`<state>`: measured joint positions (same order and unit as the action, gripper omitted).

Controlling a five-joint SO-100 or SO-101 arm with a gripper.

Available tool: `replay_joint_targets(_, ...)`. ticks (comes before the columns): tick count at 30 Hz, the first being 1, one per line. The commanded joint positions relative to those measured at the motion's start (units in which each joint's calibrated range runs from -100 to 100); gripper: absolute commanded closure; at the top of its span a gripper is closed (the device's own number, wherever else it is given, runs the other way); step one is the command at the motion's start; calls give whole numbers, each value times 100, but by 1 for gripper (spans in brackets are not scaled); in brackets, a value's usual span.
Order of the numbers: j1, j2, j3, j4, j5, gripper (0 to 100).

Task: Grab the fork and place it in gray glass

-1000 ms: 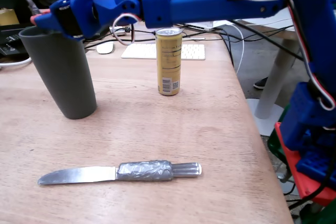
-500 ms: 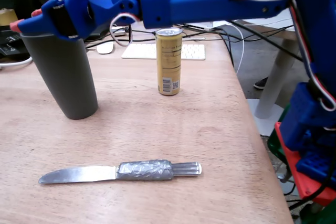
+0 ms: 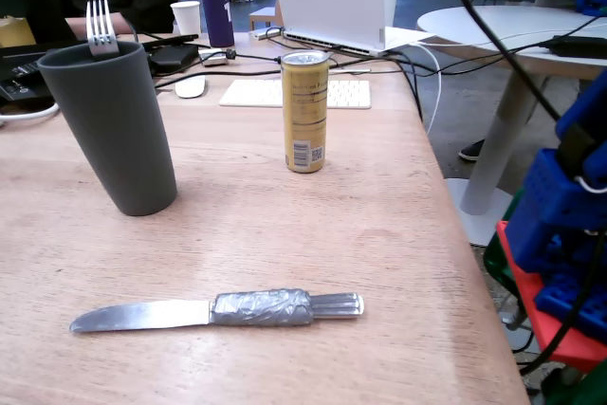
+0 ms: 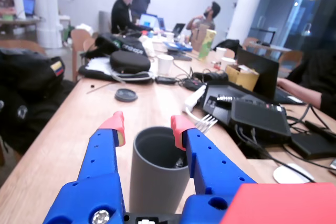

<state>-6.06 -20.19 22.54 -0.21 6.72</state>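
The fork [image 3: 101,27] is stood tines-up in the matte gray glass [image 3: 112,125], beside a gold can [image 3: 305,111]; the fingers [image 4: 177,130] are spread, empty

fork [image 3: 101,27]: shiny metal | gray glass [image 3: 112,126]: matte | table [image 3: 379,234]: pale wood grain

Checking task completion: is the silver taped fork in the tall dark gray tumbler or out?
In. Silver fork tines stick up above the gray tumbler rim.
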Motion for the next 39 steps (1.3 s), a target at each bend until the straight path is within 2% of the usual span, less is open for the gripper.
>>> replay_joint_targets(1, -54, -725, 582, -12, 15, 81)
replay_joint_targets(6, -54, -1978, 2073, -4, -59, 81)
replay_joint_targets(10, -54, -2998, 3376, -4, -410, 82)
replay_joint_targets(14, -37, -3796, 4367, 4, -537, 82)
replay_joint_targets(15, -37, -4087, 4707, 4, -537, 85)
replay_joint_targets(17, -37, -4765, 5367, 4, -537, 99)
replay_joint_targets(27, -54, -6737, 7689, 37, -542, 100)
replay_joint_targets(34, -37, -7638, 7699, 2590, -537, 100)
replay_joint_targets(39, -20, -7655, 7699, 3617, -537, 100)
